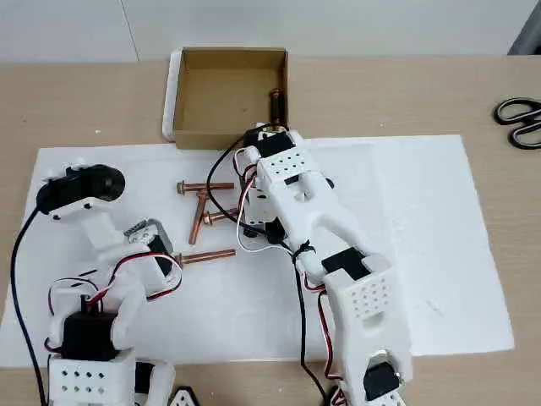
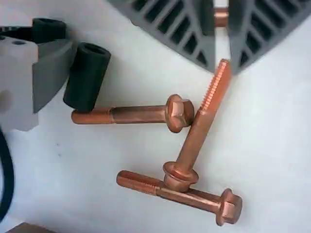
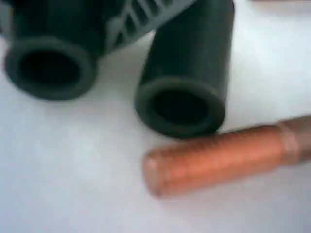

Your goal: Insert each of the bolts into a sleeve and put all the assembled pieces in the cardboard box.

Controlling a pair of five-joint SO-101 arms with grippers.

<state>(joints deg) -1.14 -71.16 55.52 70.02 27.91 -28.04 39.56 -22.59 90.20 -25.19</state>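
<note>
Right gripper [image 3: 63, 24], closed on one sleeve [image 3: 48, 68] near the white sheet's [image 1: 423, 211] far edge; left gripper [image 2: 222, 53], shut to a slit, empty; risk: lifting may knock the loose sleeve [image 3: 182, 97] alongside and roll it away.

Wooden table [image 1: 380, 93] with a white sheet [image 1: 423, 237], a cardboard box [image 1: 221, 95] at its far edge, scissors [image 1: 520, 120] well apart.

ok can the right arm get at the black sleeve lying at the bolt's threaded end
Probably yes: the sleeve lies uncovered right next to the right arm, with only a bolt's threaded end against it.
</note>
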